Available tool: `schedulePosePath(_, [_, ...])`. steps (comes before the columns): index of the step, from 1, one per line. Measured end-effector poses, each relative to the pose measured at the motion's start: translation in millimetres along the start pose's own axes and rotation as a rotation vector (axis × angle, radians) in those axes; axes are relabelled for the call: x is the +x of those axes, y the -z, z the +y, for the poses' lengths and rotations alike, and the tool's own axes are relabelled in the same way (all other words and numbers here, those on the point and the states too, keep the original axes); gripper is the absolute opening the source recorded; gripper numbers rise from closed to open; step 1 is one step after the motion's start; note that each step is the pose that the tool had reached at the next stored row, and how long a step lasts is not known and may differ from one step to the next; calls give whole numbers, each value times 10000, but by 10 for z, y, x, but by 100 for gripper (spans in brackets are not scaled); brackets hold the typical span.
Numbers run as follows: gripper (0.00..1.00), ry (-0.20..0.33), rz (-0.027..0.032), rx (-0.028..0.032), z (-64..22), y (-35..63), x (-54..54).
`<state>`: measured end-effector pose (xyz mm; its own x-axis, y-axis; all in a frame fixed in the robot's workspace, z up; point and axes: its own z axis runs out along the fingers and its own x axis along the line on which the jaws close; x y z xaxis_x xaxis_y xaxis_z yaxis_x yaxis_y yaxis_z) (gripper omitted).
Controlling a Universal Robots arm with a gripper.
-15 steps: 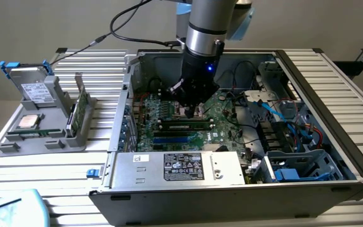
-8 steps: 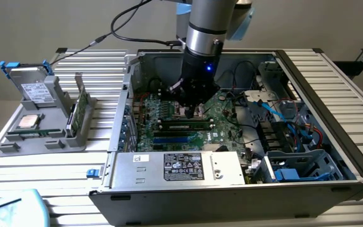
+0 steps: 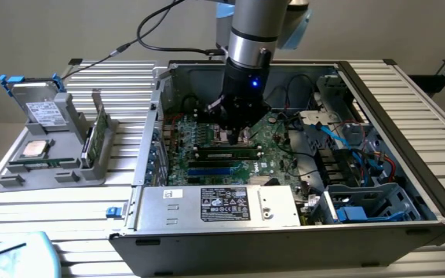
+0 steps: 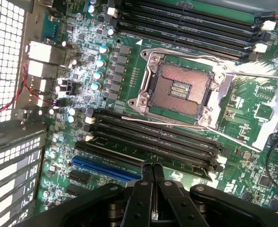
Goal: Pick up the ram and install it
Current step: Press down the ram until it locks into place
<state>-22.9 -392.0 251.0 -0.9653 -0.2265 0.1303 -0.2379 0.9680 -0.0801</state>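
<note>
RAM (image 3: 224, 154): green stick with pale label, lying level in a black slot on the motherboard (image 3: 273, 142), directly beneath the fingertips and slightly nearer the exterior camera. Not gripped; whether touched by the fingertips cannot be told.

Gripper (image 3: 234, 136): fingers pressed together, nothing between them. In the wrist view, gripper (image 4: 153, 171) with the two fingers meeting in a point over the slot bank (image 4: 153, 137), blue slot (image 4: 101, 168) just to one side of the tips.

Arm (image 3: 254, 29): reaching straight down into the open case (image 3: 408, 98), wrist vertical, blue light lit on the wrist, cable looping off behind.

Socket (image 4: 179, 87): open, silver-framed, empty, on the far side of the slot bank from the gripper.

Power supply (image 3: 222, 202): grey box with label, in front of the gripper, at the near case edge.

Holder (image 3: 53, 168): grey tray outside the case, well apart from the gripper toward the exterior view's left; carrying an upright green stick (image 3: 97, 139), a square silver chip (image 3: 35, 149) and a drive (image 3: 41, 107).
</note>
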Motion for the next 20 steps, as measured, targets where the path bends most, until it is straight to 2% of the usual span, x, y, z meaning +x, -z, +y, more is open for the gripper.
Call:
schedulePosePath(9, [10, -834, -91, -58, 0, 4, 1])
schedulePosePath(20, [10, -1886, -142, -132, -1, 6, 1])
